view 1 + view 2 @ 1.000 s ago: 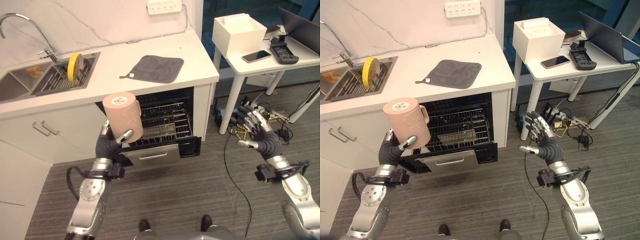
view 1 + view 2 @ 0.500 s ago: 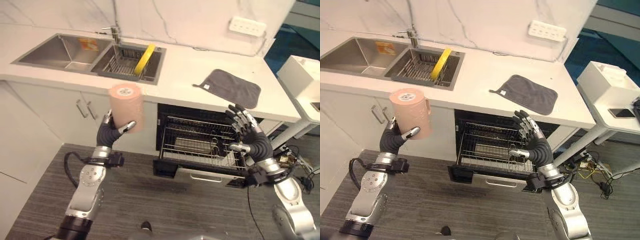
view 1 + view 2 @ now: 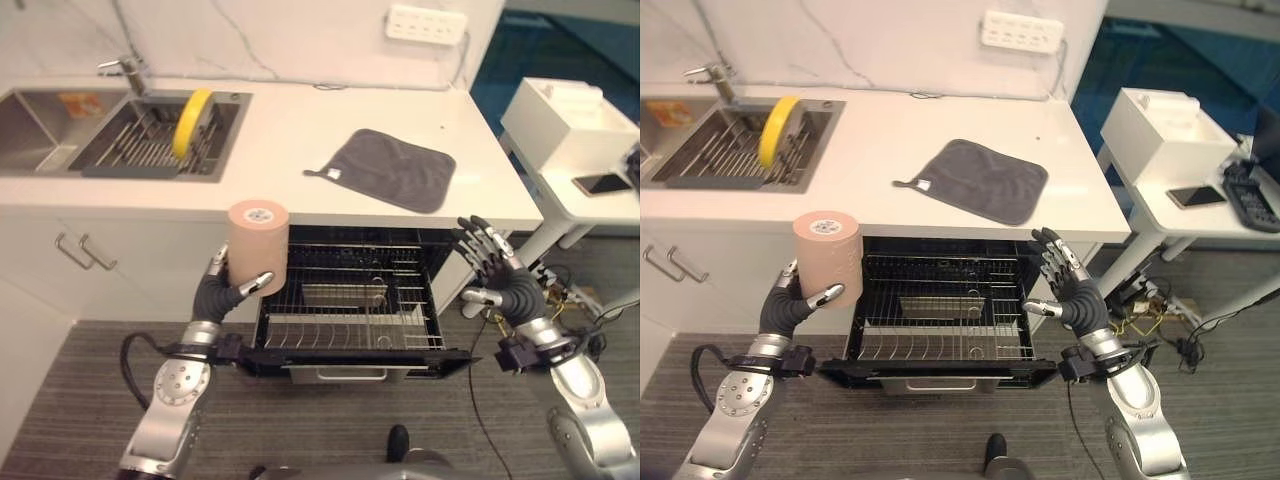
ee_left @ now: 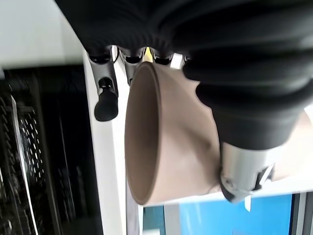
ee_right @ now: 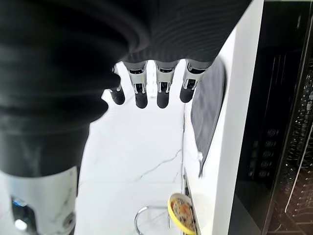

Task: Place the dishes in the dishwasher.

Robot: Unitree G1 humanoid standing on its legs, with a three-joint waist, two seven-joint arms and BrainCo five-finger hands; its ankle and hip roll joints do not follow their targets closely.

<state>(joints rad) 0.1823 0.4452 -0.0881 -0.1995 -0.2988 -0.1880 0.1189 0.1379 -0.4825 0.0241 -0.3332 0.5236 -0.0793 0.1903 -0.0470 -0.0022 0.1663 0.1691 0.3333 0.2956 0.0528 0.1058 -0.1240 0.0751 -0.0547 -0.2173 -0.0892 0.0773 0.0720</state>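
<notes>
My left hand [image 3: 221,291] is shut on a peach cup [image 3: 258,244], held bottom up in front of the counter edge, left of the open dishwasher. In the left wrist view the cup [image 4: 166,142] has its mouth toward the dark rack, with my fingers [image 4: 105,101] curled along its rim. The dishwasher's wire rack [image 3: 350,344] is pulled out and holds a small metal basket. My right hand [image 3: 500,287] is open, fingers spread, by the rack's right side and holding nothing. A yellow plate [image 3: 190,108] stands on edge in the sink's drying rack.
A grey cloth [image 3: 390,168] lies on the white counter [image 3: 290,130] above the dishwasher. To the right stands a white side table [image 3: 585,205] with a white box [image 3: 560,110] and a phone; cables lie on the floor beneath it. Cabinet handles [image 3: 75,250] are at the left.
The camera has swung, so the whole scene shifted and the dishwasher now sits in the middle. My left hand still holds the cup; my right hand stays open beside the rack.
</notes>
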